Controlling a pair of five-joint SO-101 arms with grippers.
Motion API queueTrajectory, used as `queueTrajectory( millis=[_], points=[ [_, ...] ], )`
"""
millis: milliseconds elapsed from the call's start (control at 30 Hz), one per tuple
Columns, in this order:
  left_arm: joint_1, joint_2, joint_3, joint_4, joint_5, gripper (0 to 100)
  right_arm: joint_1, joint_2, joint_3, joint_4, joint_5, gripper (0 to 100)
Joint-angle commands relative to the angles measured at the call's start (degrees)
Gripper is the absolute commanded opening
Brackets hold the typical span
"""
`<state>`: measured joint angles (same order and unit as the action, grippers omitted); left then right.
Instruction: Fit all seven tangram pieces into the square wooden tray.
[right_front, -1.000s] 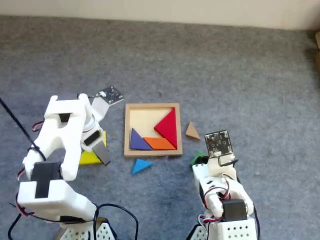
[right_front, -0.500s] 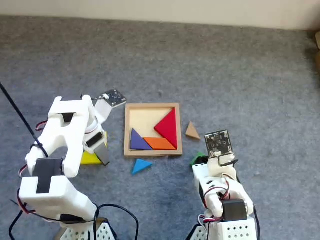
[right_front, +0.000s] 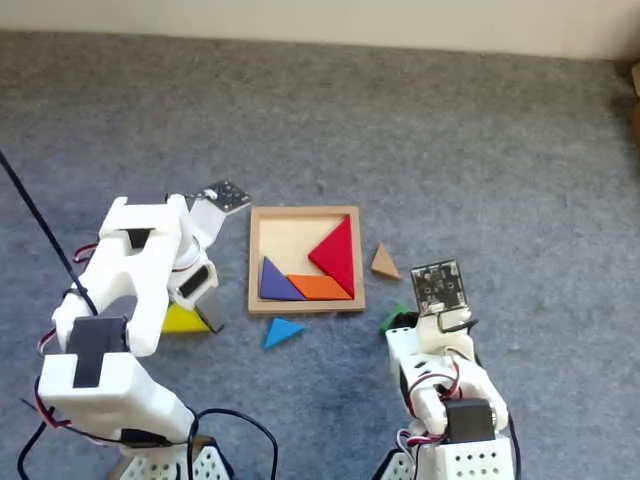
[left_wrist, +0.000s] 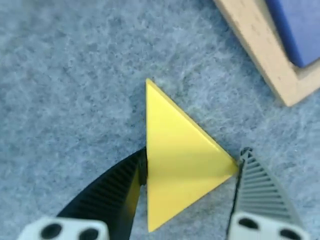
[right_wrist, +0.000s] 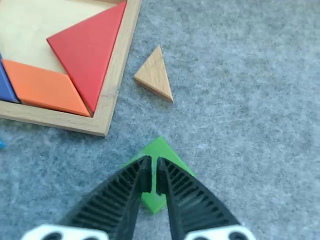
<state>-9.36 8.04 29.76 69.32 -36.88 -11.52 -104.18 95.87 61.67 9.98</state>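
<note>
Left gripper (left_wrist: 194, 155) straddles the yellow triangle (left_wrist: 175, 150) on the grey carpet (right_front: 480, 150), one finger touching each side of the piece, so that it is clasped between widely spread fingers just beside the square wooden tray (right_front: 305, 211). The tray holds a red triangle (right_front: 337, 255), an orange parallelogram (right_front: 320, 287) and a purple triangle (right_front: 277, 281). Right gripper (right_wrist: 153, 162), fingers almost together and holding nothing, sits over the green piece (right_wrist: 161, 146). A tan triangle (right_front: 384, 261) and a small blue triangle (right_front: 283, 331) lie outside the tray.
</note>
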Motion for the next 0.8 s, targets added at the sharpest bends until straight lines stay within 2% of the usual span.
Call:
queueTrajectory(
  millis=[0,200,567,700,767],
  points=[
    [1.1,-0.2,0.0,0.0,0.7,28,0.4,-0.4,8.7,0.2,0.1,2.9],
    [0.8,-0.2,1.1,0.0,0.3,27,0.4,-0.4,8.7,0.2,0.1,2.9],
    [1.2,-0.9,1.4,0.1,-4.2,16,0.4,-0.4,8.7,0.2,0.1,2.9],
    [1.2,-1.0,0.0,0.2,-4.1,17,0.4,-0.4,8.7,0.2,0.1,2.9],
    [1.2,-1.0,-2.0,2.9,-4.1,20,0.4,-0.4,8.7,0.2,0.1,2.9]
  ],
)
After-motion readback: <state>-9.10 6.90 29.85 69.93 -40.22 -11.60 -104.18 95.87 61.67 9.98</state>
